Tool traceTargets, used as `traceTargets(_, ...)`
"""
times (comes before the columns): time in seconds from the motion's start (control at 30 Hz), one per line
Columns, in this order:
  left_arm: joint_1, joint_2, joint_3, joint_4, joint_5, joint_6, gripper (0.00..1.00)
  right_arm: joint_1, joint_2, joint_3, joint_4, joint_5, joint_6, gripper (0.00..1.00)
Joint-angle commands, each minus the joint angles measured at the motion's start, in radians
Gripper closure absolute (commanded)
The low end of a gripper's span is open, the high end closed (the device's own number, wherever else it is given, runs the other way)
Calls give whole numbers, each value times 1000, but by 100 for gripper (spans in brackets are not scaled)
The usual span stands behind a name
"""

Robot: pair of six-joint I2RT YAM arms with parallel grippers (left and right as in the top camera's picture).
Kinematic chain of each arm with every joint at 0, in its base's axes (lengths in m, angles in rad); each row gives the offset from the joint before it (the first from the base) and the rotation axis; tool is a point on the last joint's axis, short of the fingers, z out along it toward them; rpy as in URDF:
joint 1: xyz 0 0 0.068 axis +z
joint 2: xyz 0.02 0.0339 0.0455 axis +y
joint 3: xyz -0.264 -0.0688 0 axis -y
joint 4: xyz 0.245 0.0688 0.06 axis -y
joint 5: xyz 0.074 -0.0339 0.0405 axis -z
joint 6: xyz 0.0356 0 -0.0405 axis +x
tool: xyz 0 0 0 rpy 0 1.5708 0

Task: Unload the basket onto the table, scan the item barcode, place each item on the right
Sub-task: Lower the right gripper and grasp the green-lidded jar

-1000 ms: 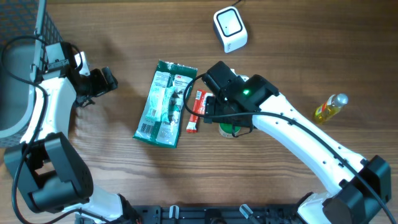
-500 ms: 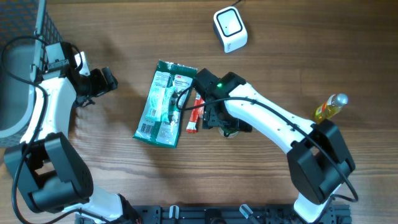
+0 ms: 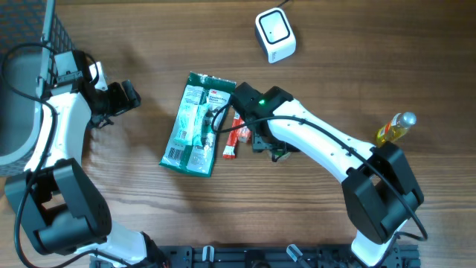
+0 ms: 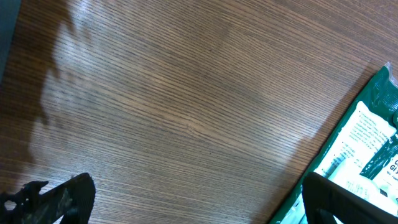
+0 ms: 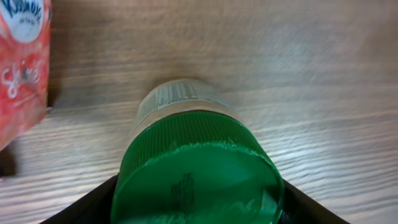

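The table (image 4: 186,93) is matt wood with fine, straight grain. The jar (image 5: 180,99) looks wrapped in printed paper. Its cap (image 5: 196,180) is green plastic, ribbed round the edge, with a slight sheen. The pouch (image 3: 195,123) is glossy green film, the red pack (image 5: 22,62) shiny and printed, and the scanner (image 3: 275,33) smooth white plastic.
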Motion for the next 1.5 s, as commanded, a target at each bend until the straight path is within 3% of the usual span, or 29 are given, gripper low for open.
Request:
traceTargets(0.0, 10, 8, -11, 0, 8, 8, 0, -3, 11, -9, 19, 128, -84, 29)
traceTargets(0.2, 10, 8, -11, 0, 8, 8, 0, -4, 11, -9, 58, 45, -79, 26)
traceTargets(0.37, 10, 8, -11, 0, 8, 8, 0, -40, 11, -9, 66, -29, -18, 18)
traceTargets(0.5, 10, 8, -11, 0, 8, 8, 0, -82, 11, -9, 74, -72, -2, 1)
traceTargets(0.7, 10, 8, -11, 0, 8, 8, 0, -104, 11, -9, 131, -193, -65, 0)
traceTargets(1.47, 10, 8, -11, 0, 8, 8, 0, -114, 84, -9, 136, -151, -57, 3)
